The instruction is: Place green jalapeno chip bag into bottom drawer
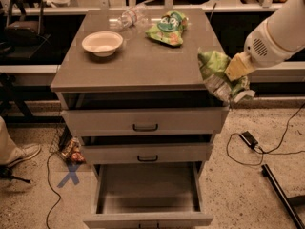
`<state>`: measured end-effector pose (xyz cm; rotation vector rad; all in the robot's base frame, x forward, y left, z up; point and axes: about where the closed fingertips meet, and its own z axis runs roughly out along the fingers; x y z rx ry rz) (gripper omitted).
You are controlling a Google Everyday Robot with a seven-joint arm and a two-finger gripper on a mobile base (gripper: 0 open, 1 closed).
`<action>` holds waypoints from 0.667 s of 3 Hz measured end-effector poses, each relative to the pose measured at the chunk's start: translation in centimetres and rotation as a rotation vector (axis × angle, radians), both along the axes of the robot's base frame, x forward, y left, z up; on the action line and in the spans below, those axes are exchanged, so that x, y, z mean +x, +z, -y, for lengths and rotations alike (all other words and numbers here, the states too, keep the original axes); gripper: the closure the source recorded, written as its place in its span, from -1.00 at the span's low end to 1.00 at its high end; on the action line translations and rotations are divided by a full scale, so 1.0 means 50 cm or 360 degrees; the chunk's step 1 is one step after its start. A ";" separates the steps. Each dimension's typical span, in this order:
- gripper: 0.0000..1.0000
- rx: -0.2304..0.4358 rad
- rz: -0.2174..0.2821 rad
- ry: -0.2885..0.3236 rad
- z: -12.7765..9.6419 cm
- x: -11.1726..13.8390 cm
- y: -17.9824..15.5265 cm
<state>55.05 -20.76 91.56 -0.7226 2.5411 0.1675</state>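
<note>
The claw point(235, 69) is clamped on the green jalapeno chip bag point(214, 73), just off the desk point(143, 66) edge at 3 o'clock. The bottom drawer point(147, 192), at 6 o'clock, stands pulled out and shows only its grey floor. The white bowl point(102, 43) sits at 10 o'clock.

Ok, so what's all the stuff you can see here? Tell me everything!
bowl: one, white, left on the cabinet top
plastic bottle: one, clear, lying at the back
flat snack bag: one, green, back right
green jalapeno chip bag: one, light green, at the top's right front edge
cabinet: one, grey, middle
upper drawers: two, grey, black handles
bottom drawer: one, grey, pulled out
cross: one, blue, floor left
cable: one, black, floor right
arm: one, white, right
pincer: one, yellowish, shut on the chip bag
</note>
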 end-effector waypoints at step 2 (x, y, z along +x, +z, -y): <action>1.00 -0.0011 -0.0190 0.0094 0.022 -0.101 -0.137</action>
